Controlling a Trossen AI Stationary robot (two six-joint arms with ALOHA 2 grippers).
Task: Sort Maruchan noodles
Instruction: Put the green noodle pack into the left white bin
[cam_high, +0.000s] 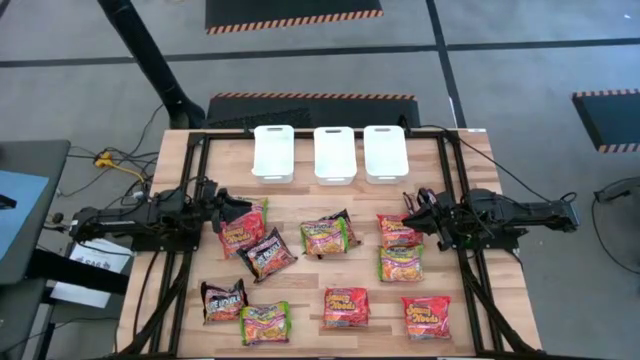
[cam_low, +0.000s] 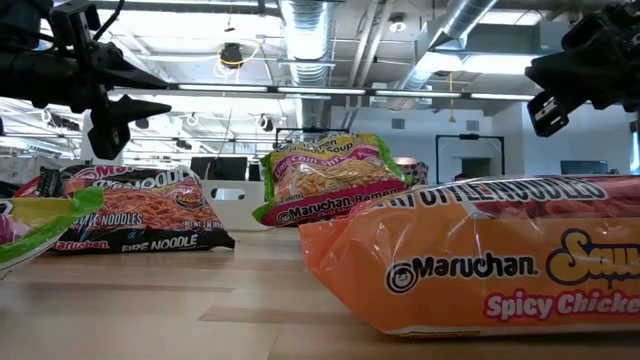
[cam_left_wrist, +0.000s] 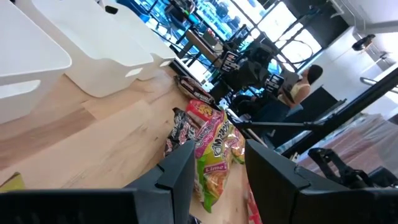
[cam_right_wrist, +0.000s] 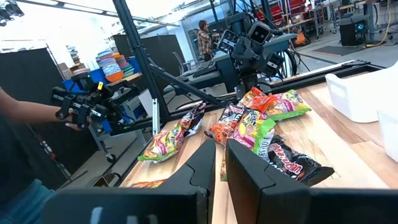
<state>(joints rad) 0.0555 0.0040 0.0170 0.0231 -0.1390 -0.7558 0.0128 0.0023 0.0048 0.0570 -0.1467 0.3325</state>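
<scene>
Several Maruchan noodle packets lie flat on the wooden table: a red-and-green one (cam_high: 243, 225), black ones (cam_high: 267, 253) (cam_high: 224, 298), green-edged ones (cam_high: 325, 236) (cam_high: 401, 263) (cam_high: 265, 323), and red-orange ones (cam_high: 397, 230) (cam_high: 346, 307) (cam_high: 426, 316). My left gripper (cam_high: 222, 205) (cam_left_wrist: 217, 180) hovers open, raised above the table at the left end of the packets. My right gripper (cam_high: 412, 212) (cam_right_wrist: 220, 168) hovers at the right end, beside the red-orange packet, with only a narrow gap between its fingers. Neither holds anything. In the low view both grippers (cam_low: 110, 130) (cam_low: 545, 110) hang well above the packets.
Three white tubs (cam_high: 273, 153) (cam_high: 335, 153) (cam_high: 385, 152) stand in a row along the table's far edge. A dark frame (cam_high: 195, 180) runs along the table's left and right sides. A person (cam_right_wrist: 25, 112) shows in the room beyond the table.
</scene>
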